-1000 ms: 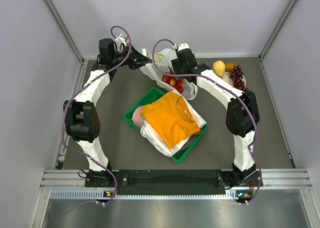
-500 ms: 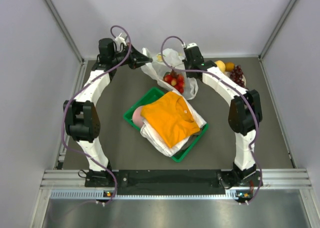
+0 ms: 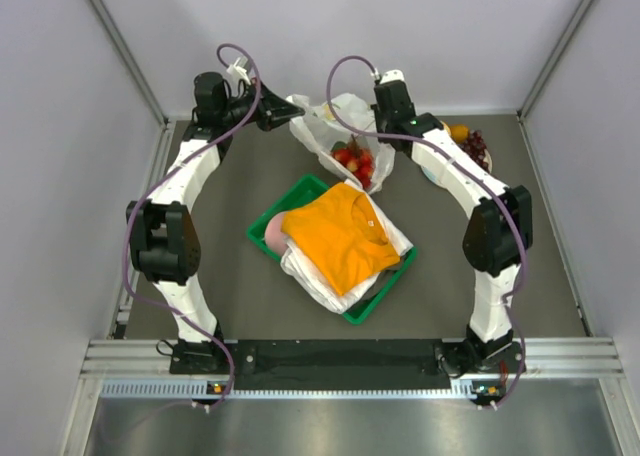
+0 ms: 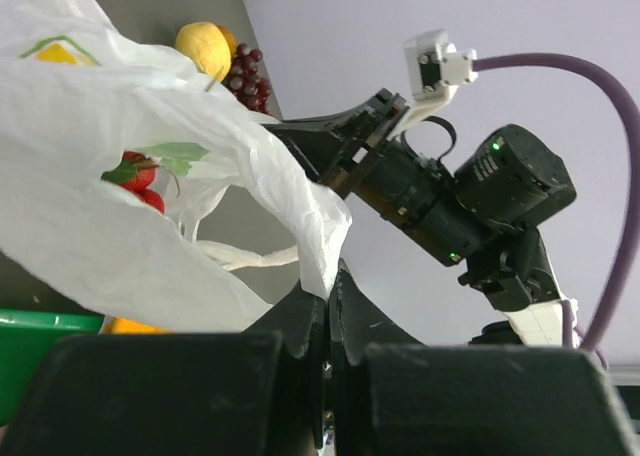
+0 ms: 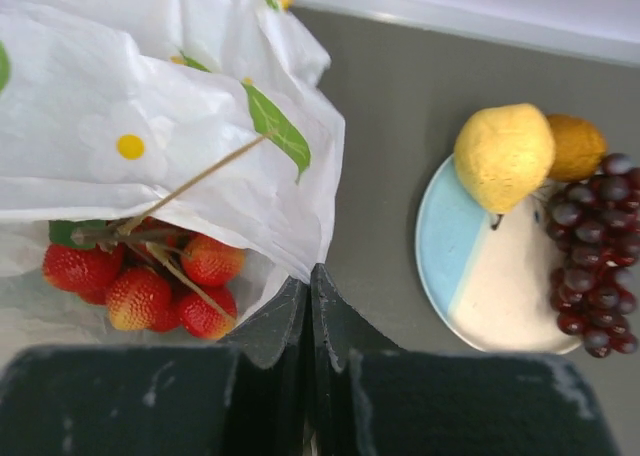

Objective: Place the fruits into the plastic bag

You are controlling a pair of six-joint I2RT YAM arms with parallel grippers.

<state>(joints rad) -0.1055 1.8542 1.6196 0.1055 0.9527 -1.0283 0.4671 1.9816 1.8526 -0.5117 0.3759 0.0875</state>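
The plastic bag [image 3: 335, 126] hangs stretched between my two grippers at the back of the table. My left gripper [image 3: 288, 113] is shut on its left edge; in the left wrist view the white film [image 4: 150, 176] is pinched between the jaws [image 4: 328, 288]. My right gripper [image 3: 378, 126] is shut on the right edge [image 5: 311, 273]. Red strawberries [image 5: 150, 281] lie inside the bag [image 5: 170, 126], also visible from above [image 3: 355, 159]. A yellow pear [image 5: 503, 156], a small orange [image 5: 577, 146] and dark grapes [image 5: 590, 256] rest on the pale plate [image 5: 480, 276].
A green tray [image 3: 375, 301] with folded orange [image 3: 335, 236] and white clothes and a pink item [image 3: 274, 234] sits mid-table, just in front of the bag. The plate with the orange [image 3: 458, 132] and grapes [image 3: 478, 148] lies under my right forearm.
My right gripper has shut on the bag's right edge and moved back and to the right, pulling the bag's mouth wider. The left arm has barely moved.
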